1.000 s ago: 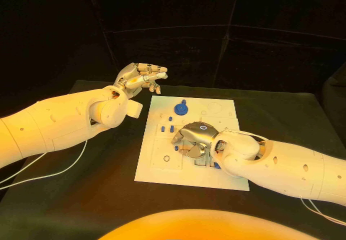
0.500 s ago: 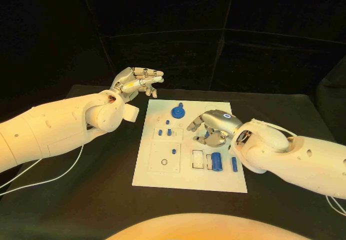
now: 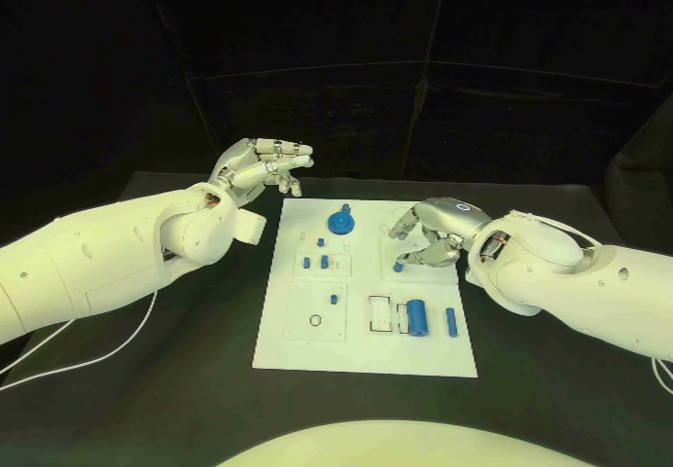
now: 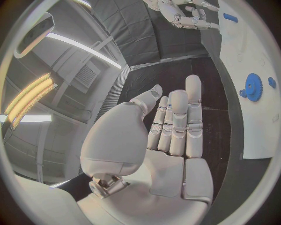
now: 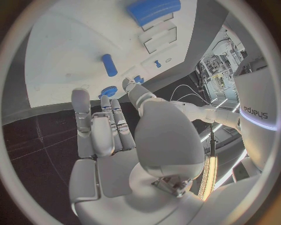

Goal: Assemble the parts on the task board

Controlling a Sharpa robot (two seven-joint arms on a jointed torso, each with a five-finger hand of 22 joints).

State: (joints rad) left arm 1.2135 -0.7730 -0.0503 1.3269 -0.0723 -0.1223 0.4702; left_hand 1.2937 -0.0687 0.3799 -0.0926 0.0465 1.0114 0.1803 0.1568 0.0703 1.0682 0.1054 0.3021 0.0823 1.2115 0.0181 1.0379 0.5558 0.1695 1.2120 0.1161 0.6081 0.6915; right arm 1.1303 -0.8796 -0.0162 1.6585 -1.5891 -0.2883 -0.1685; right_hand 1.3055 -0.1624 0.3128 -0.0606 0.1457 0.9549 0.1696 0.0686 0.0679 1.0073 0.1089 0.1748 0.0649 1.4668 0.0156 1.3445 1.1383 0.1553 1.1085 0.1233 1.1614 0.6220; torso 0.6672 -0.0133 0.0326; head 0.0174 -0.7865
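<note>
The white task board lies mid-table. A blue gear stands near its far edge, with several small blue pegs below it. A thick blue cylinder and a thin blue pin lie side by side near the front right. My right hand hovers over the board's far right part, fingers apart and empty; a small blue piece lies just under its fingertips. My left hand is raised beyond the board's far left corner, holding nothing. The right wrist view shows the cylinder, small blue piece and gear.
Black table surrounds the board on all sides. White cables trail over the table under my left arm. Empty rectangular recesses sit beside the cylinder. In the left wrist view the gear and my right hand appear past my left fingers.
My right hand has drawn back from the board's near middle toward the far right, uncovering the blue cylinder and pin. My left hand has stayed raised in about the same place.
</note>
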